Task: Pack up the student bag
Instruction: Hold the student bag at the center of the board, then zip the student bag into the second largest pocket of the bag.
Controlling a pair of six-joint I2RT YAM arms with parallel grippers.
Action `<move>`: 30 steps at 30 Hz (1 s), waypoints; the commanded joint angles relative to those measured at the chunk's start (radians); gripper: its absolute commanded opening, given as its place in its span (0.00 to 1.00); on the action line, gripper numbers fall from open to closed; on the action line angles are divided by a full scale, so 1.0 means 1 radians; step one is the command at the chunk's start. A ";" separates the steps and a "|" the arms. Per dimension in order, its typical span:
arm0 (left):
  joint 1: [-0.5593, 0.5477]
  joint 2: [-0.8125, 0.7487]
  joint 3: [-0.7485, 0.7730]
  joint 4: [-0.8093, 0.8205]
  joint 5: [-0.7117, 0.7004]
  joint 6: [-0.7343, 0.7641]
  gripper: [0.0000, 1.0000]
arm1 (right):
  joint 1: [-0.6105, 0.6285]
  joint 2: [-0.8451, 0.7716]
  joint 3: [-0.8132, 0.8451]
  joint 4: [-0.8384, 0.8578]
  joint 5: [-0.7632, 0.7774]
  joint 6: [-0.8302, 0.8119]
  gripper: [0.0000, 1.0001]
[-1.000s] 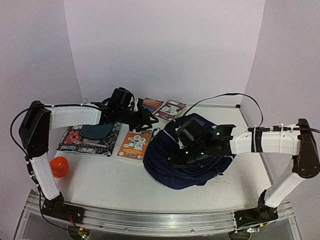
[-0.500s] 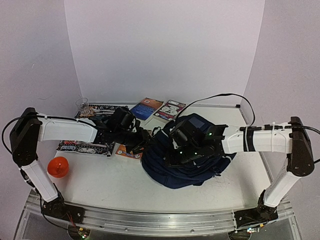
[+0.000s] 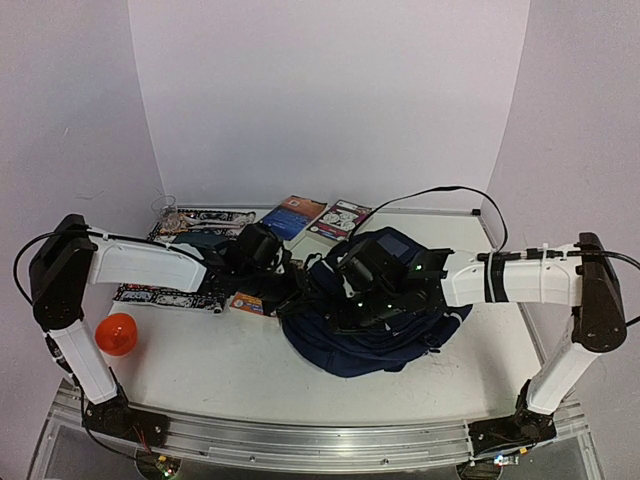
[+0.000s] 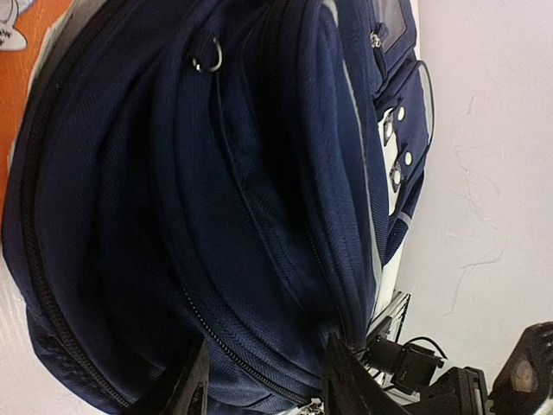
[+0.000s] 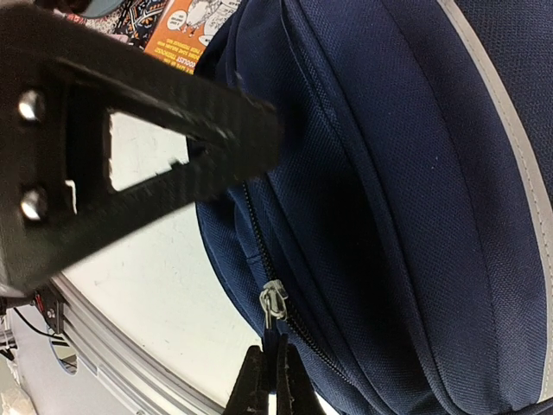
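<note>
Left gripper (image 4: 266, 372) has swung across to the large navy-blue fabric backpack (image 3: 385, 345), jaws spread; on the right gripper (image 5: 270, 367), jaws pinch its grey metal zipper pull (image 5: 273, 303).

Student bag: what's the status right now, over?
Right gripper shut on zipper pull. Left gripper open, straddling a fold of the student bag. Orange booklet lies beside it, unpacked; nothing blocking.

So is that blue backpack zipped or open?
Open at least partly, it seems: on the student bag the zip edges stand apart; a dark gap shows between them.
</note>
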 commanded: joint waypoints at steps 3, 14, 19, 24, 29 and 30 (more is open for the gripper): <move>-0.016 0.063 0.076 0.049 0.026 -0.002 0.26 | 0.013 -0.005 0.045 0.051 -0.024 -0.027 0.00; -0.002 0.025 0.130 0.062 -0.001 0.070 0.00 | 0.014 -0.194 -0.185 -0.115 0.051 0.034 0.00; 0.040 0.025 0.168 0.060 0.057 0.080 0.00 | 0.014 -0.293 -0.292 -0.255 0.089 0.068 0.00; 0.089 0.009 0.197 0.049 0.112 0.100 0.00 | -0.005 -0.408 -0.365 -0.353 0.156 0.117 0.00; 0.128 -0.021 0.197 0.027 0.162 0.120 0.00 | -0.075 -0.516 -0.413 -0.425 0.193 0.151 0.00; 0.134 -0.026 0.198 0.023 0.178 0.125 0.00 | -0.094 -0.530 -0.418 -0.437 0.198 0.152 0.00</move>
